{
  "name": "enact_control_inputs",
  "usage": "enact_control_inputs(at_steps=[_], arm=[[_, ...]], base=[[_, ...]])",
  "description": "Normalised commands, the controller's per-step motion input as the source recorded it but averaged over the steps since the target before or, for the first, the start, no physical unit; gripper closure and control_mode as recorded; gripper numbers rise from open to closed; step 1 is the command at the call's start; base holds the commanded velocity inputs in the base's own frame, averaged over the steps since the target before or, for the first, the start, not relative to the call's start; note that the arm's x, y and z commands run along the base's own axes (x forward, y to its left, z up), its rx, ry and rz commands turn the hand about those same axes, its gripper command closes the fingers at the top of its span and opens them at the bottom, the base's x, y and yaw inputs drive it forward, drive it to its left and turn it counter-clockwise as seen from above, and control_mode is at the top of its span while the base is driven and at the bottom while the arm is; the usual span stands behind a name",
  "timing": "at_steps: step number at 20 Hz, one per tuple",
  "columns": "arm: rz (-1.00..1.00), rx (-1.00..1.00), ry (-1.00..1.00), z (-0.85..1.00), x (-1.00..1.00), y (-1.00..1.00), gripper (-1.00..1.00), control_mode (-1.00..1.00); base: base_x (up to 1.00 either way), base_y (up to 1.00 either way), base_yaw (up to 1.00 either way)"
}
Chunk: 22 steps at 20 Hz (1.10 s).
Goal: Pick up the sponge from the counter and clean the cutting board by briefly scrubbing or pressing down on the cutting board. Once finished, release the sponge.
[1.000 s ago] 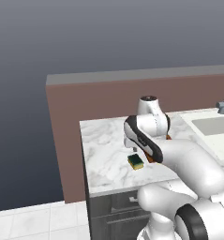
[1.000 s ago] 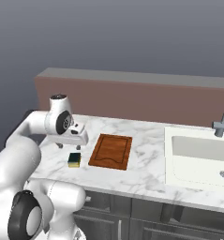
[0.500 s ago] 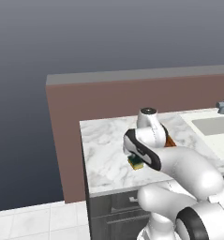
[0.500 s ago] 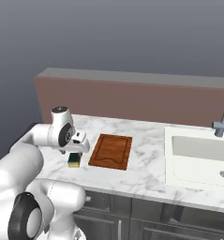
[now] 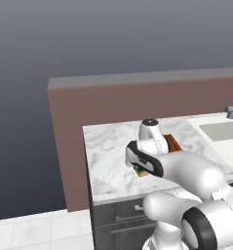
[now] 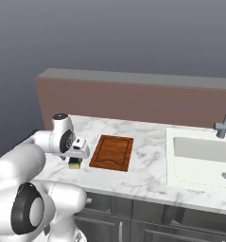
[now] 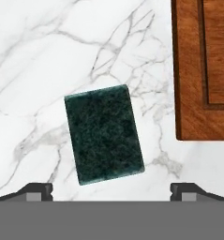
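The sponge (image 7: 104, 133) lies dark green top up on the white marble counter (image 7: 48, 61), a little tilted in the hand view. My gripper (image 7: 111, 192) hangs straight over it, open, with one fingertip on each side and nothing held. From the right base view the hand (image 6: 76, 150) sits low over the sponge (image 6: 75, 163), just left of the reddish-brown cutting board (image 6: 112, 152). The board's corner and groove (image 7: 202, 70) are at the upper right of the hand view. In the left base view the arm covers most of the sponge (image 5: 142, 172) and of the board (image 5: 173, 142).
A sink (image 6: 204, 153) with a grey faucet (image 6: 224, 122) is set into the counter to the right of the board. A reddish-brown back wall (image 6: 133, 101) runs behind the counter. The counter's left edge (image 6: 39, 142) is close to the sponge.
The hand has come down from above the counter to just over the sponge. The jaws stayed open. Sponge and board have not moved.
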Motion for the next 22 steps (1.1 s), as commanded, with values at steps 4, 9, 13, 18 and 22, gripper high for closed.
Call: enact_control_inputs(at_steps=[4, 9, 13, 18, 22], arm=[[0.0, 0.0, 0.0, -0.06, 0.01, 0.0, -1.0, -1.0], [0.0, 0.0, 0.0, 0.0, 0.07, -0.01, -1.0, -1.0], [0.0, 0.0, 0.03, -0.06, 0.08, 0.0, -1.0, -1.0], [0.0, 0.0, 0.05, -0.16, 0.03, 0.0, -1.0, -1.0], [0.0, 0.0, 0.06, -0.17, 0.07, 0.0, -1.0, -1.0]], base=[[0.0, 0.0, 0.0], [0.0, 0.0, 0.0], [0.0, 0.0, 0.0], [0.0, 0.0, 0.0], [0.0, 0.0, 0.0]])
